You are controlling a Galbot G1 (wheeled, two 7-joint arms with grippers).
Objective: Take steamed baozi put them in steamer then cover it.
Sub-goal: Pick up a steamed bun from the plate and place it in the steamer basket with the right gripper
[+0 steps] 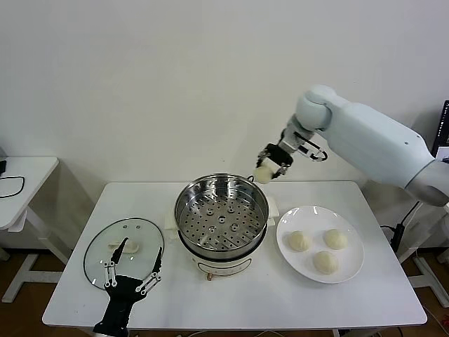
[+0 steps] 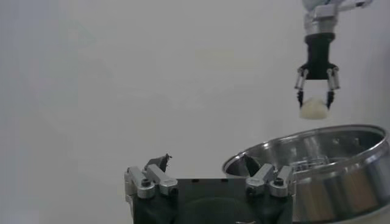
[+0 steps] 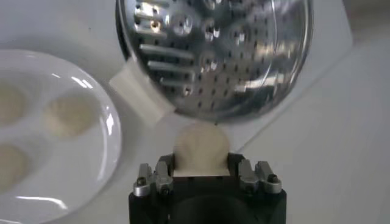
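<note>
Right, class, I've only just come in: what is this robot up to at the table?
The right gripper is shut on one steamed baozi, held in the air beyond the far rim of the steamer, not yet over its empty perforated basket. Three more baozi lie on the white plate on the steamer's right. The glass cover lies flat on the table on its left. The left gripper is open over the cover's near edge, holding nothing.
</note>
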